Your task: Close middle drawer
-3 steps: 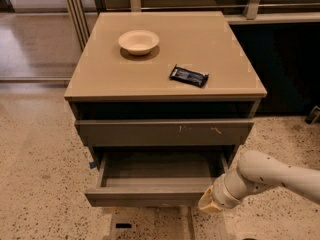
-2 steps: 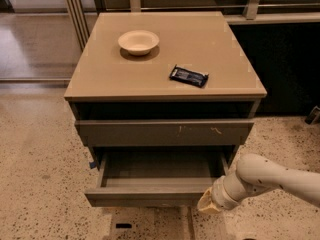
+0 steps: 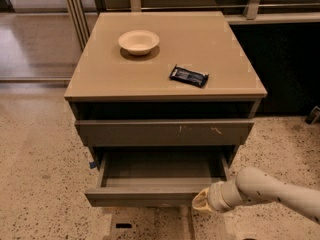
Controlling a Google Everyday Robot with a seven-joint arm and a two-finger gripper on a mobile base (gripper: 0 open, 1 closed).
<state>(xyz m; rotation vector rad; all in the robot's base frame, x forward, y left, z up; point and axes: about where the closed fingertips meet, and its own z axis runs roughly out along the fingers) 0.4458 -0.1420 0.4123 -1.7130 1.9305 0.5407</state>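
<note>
The speckled floor (image 3: 35, 149) fills the lower part of the view, and on it stands a low cabinet (image 3: 165, 59) with a flat tan top. Beneath the top is a dark open gap. Below that gap sits the upper drawer (image 3: 165, 132), its wide grey-brown front marked with pale scratches toward the right and standing slightly forward of the frame.

Under it the middle drawer (image 3: 135, 196) is pulled well out toward the camera. Its shallow inside shows bare, and its plain front is the nearest part of the cabinet.

A white arm (image 3: 272, 189) comes in from the lower right corner, slanting leftward and low to the floor.

A pale bowl (image 3: 138, 41) rests upright on the cabinet top, left of centre and toward the back. A dark flat packet (image 3: 189, 76) lies to the right of it, nearer the front edge and well apart from the bowl.

The gripper (image 3: 202, 202), with its tan tip, is right at the right end of the middle drawer's front. Whether it is clenched or released cannot be told.

A small scrap of blue tape (image 3: 92, 164) shows at the drawer's left side.
</note>
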